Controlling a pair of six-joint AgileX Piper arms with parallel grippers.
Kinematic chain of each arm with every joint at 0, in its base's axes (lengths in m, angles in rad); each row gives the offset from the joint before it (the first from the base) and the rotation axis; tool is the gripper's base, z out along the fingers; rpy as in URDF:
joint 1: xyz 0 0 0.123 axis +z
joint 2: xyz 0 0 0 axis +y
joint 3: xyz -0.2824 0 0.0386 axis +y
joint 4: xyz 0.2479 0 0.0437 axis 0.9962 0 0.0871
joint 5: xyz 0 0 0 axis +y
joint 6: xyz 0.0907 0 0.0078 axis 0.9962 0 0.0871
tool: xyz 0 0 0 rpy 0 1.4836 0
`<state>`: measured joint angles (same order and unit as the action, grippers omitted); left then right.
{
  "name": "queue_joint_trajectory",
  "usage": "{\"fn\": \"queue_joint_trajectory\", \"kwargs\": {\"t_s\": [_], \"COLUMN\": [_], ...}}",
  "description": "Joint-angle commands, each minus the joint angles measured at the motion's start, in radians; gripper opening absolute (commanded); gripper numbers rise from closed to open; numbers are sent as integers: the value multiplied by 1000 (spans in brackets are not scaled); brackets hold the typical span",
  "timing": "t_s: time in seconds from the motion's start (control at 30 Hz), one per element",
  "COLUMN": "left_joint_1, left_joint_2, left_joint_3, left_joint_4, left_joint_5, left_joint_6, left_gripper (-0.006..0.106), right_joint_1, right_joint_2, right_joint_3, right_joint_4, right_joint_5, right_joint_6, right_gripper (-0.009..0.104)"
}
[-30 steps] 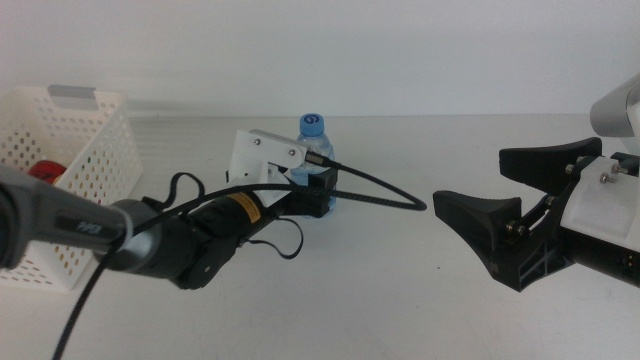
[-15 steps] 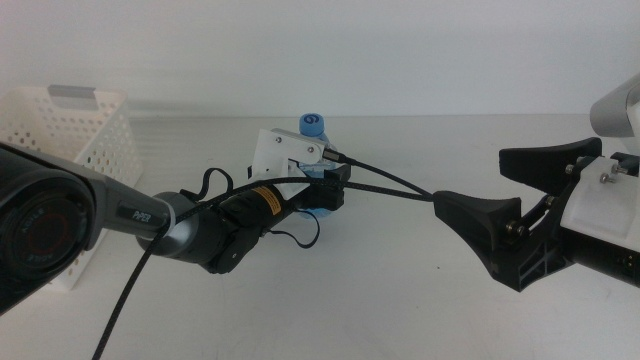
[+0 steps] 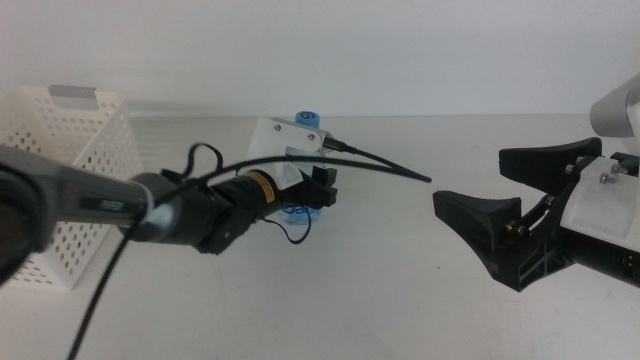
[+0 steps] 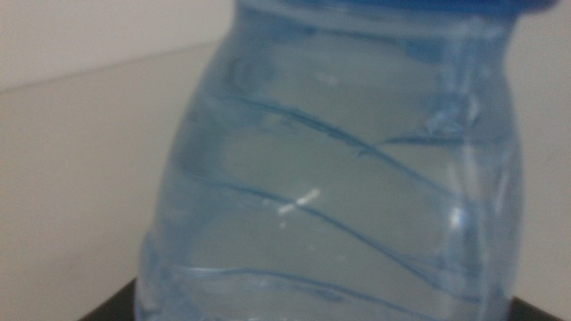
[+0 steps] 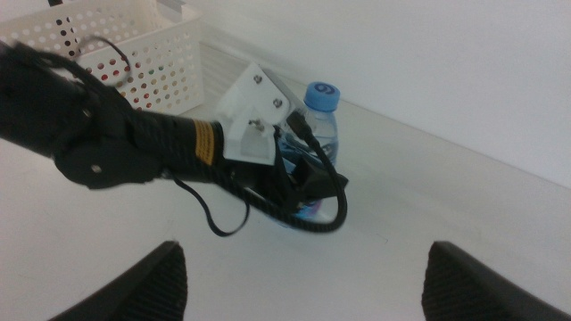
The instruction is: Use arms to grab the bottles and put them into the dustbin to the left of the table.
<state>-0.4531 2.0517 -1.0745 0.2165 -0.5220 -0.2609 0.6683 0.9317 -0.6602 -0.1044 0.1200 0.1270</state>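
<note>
A small clear water bottle (image 3: pixel 307 121) with a blue cap stands mid-table, also seen at water bottle (image 5: pixel 323 125). My left gripper (image 3: pixel 318 190) reaches in from the left, and its dark jaws hug the lower body of the bottle. In the left wrist view the bottle (image 4: pixel 339 178) fills the picture, with only slivers of the jaws at its sides. The white perforated dustbin (image 3: pixel 60 130) stands at the far left of the table (image 3: pixel 400 290). My right gripper (image 3: pixel 470 180) waits open at the right edge, well away from the bottle, with nothing between its jaws.
A thick black cable (image 3: pixel 385 167) loops from the left wrist over the table toward the right. The left arm's body (image 3: pixel 150 210) lies low across the area in front of the dustbin. Bare tabletop separates the bottle from the right gripper.
The left arm has swung and rolled its wrist, and its gripper has settled around the bottle. The bottle's cap has shifted slightly left. The right gripper has not moved.
</note>
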Motion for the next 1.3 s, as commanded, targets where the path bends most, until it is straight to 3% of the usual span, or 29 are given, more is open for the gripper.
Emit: {"fn": "queue_joint_trajectory", "kwargs": {"t_s": [0.0, 0.23, 0.67, 0.87, 1.03, 1.27], "left_joint_1": [0, -1, -1, -1, 5, 121], "left_joint_2": [-132, -340, -704, -720, -720, -720], "left_joint_3": [-23, 105, 139, 3, -73, -165], "left_joint_4": [-7, -4, 21, 21, 15, -59], "left_joint_5": [-31, 61, 580, 901, 1014, 1207], "left_joint_6": [-6, -5, -7, 49, 81, 174], "left_gripper": [-5, -5, -5, -5, -5, -5], "right_joint_1": [1, 1, 1, 1, 1, 1], "right_joint_2": [-12, -12, -12, -12, -12, -12], "right_joint_3": [-26, -26, -26, -26, -26, -26], "right_joint_4": [-14, -14, -14, -14, -14, -14], "right_joint_5": [-70, -70, -70, -70, -70, -70], "right_joint_6": [-3, -3, -3, -3, -3, -3], "right_gripper": [95, 95, 95, 95, 95, 95]}}
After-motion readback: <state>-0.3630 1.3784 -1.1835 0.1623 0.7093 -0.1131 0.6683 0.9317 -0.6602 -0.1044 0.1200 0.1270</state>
